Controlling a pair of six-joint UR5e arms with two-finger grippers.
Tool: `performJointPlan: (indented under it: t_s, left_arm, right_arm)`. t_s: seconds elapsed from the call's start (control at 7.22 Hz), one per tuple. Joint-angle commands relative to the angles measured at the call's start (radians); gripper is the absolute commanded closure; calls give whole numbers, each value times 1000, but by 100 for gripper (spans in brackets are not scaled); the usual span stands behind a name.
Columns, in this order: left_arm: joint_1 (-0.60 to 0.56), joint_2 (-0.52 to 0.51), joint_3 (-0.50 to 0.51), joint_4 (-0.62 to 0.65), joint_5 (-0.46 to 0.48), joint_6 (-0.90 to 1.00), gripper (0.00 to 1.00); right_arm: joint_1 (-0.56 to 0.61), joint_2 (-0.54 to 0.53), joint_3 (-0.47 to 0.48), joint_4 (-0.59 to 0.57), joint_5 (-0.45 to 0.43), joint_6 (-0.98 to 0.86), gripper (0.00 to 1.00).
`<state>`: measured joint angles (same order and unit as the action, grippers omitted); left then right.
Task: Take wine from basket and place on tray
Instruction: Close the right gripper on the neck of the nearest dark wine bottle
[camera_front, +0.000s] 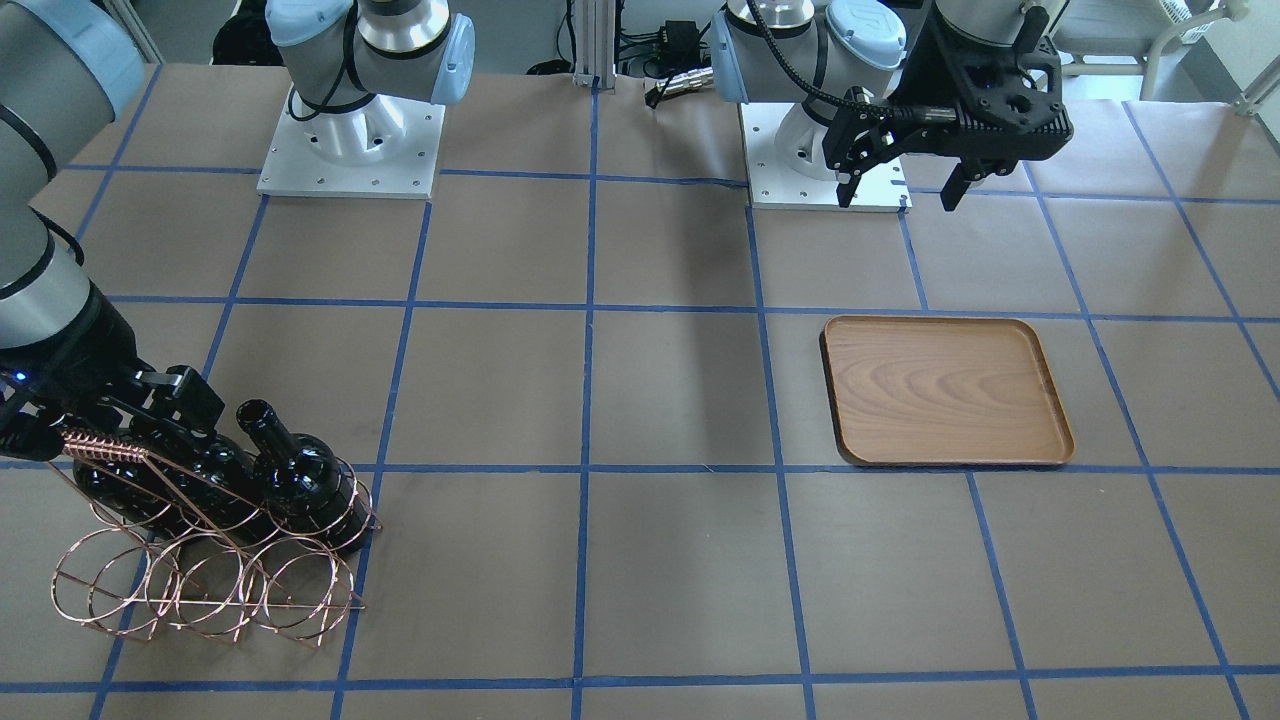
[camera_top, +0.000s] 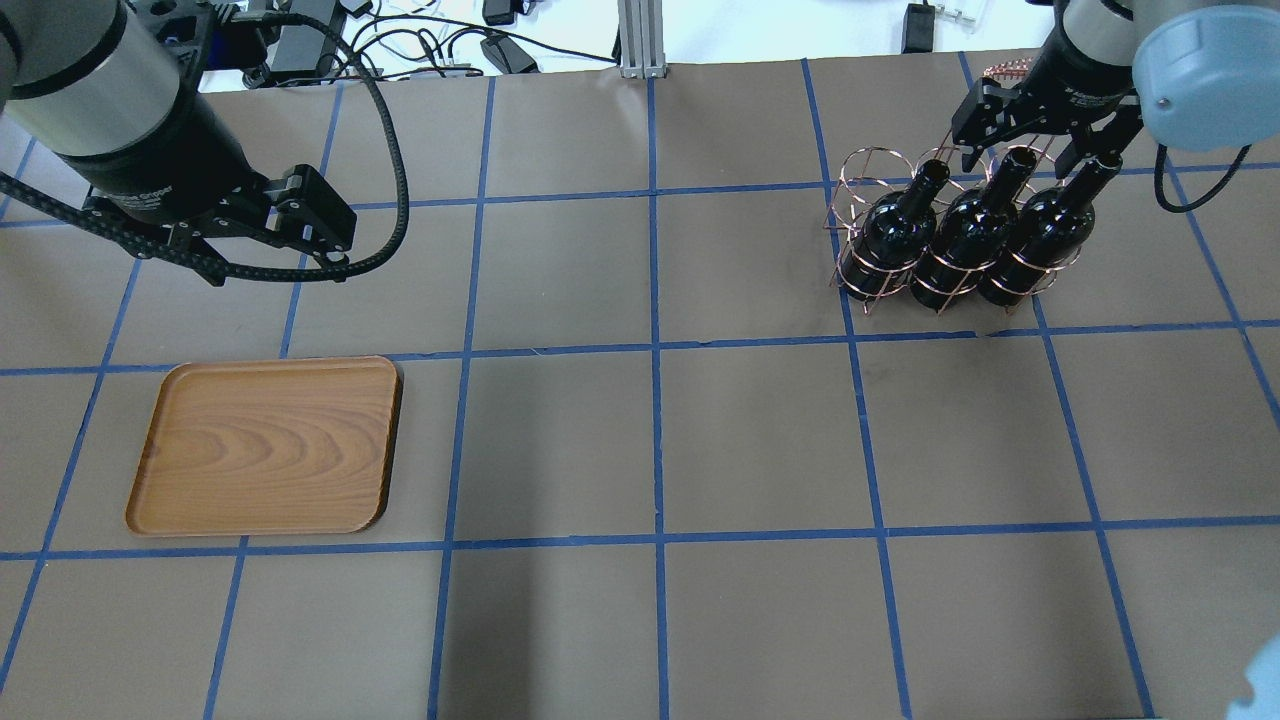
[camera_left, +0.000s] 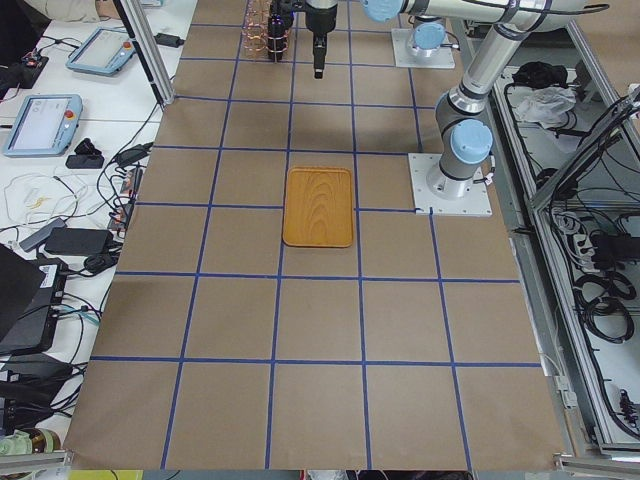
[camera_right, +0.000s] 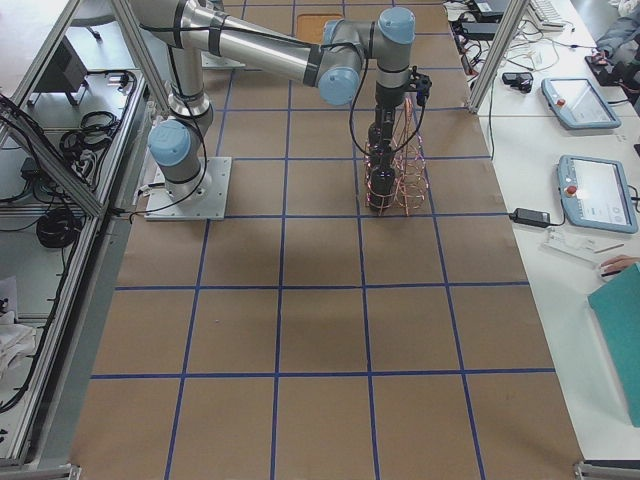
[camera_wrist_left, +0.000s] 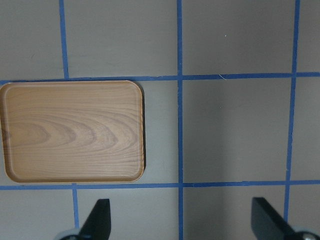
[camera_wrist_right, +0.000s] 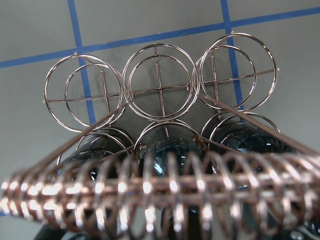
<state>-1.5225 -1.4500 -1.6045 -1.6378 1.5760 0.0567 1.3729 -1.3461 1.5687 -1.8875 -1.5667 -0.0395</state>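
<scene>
Three near-black wine bottles stand side by side in the copper wire basket at the far right: one on the left, one in the middle and one on the right. My right gripper is open and low over the necks, its fingers on either side of the middle bottle's neck, beside the coiled handle. The right wrist view shows empty rings and bottle shoulders below the handle. The wooden tray lies empty at the near left. My left gripper hangs open and empty above the table beside the tray.
The table is brown paper with a blue tape grid. Both arm bases stand at the robot's edge. Cables and a metal post lie beyond the far edge. Several grid squares separate the basket from the tray.
</scene>
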Motion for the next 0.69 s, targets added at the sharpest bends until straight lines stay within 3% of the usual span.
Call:
performJointPlan:
  t_s: [0.0, 0.28, 0.55]
  left_arm:
    - [-1, 0, 0, 0, -7, -12, 0]
    - [1, 2, 0, 1, -4, -11, 0]
    - [1, 2, 0, 1, -8, -11, 0]
  right_arm:
    - [0, 5, 2, 10, 4, -5, 22]
    - [-2, 16, 1, 15, 1, -19, 44]
    - [-3, 16, 1, 15, 4, -65, 57]
